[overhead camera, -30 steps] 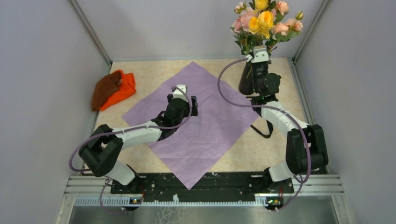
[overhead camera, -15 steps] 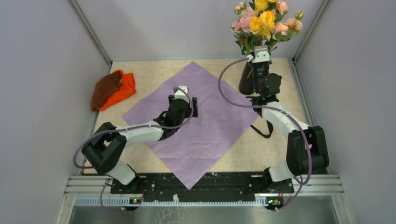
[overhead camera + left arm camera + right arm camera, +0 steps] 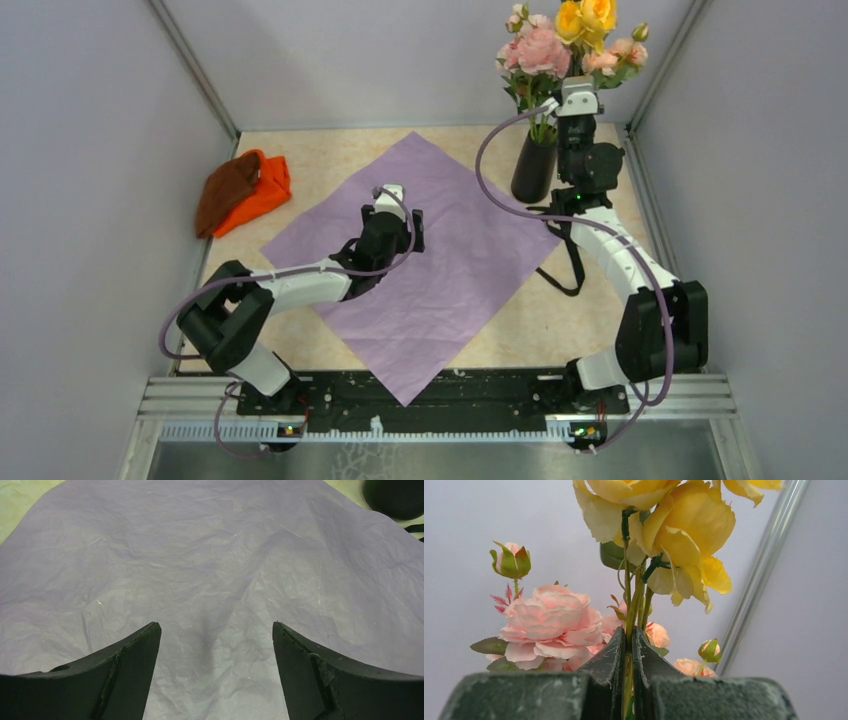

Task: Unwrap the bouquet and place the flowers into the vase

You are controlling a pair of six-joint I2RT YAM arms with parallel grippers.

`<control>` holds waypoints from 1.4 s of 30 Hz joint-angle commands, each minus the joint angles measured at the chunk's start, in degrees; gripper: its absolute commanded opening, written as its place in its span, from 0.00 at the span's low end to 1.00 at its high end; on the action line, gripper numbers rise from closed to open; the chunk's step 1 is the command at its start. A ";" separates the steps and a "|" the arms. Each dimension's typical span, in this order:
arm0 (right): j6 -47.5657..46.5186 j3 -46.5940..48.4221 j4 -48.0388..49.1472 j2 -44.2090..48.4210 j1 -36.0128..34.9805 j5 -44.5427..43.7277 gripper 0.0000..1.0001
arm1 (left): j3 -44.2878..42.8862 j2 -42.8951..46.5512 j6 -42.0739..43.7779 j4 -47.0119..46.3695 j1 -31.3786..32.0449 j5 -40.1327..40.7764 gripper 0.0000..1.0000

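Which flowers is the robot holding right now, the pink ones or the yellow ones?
The yellow roses: their stems run straight down into the shut right tool. The pink roses stand free beside it, ungripped.

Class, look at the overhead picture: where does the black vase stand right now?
In the top view the vase stands at the table's far right, just beyond the lilac paper's right corner, under the flowers.

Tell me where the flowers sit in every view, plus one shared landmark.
Top external: upper right, flowers above the vase.
Left wrist: not in it.
Right wrist: filling the centre, stems pinched in the right claw.
Landmark: the right claw, also in the top view; the left wrist view shares the lilac paper with it.
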State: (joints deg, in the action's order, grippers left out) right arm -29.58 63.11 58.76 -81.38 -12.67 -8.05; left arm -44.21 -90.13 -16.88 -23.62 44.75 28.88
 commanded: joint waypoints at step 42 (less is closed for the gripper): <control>16.04 -12.33 13.74 -12.87 3.53 -2.82 0.17 | 0.93 0.72 -1.04 -0.64 0.23 -0.45 0.89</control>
State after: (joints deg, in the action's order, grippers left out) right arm -15.14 50.52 69.34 -95.46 -9.56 -10.11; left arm -44.03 -91.85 -17.34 -23.51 44.75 29.45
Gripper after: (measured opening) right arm 0.029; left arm 0.886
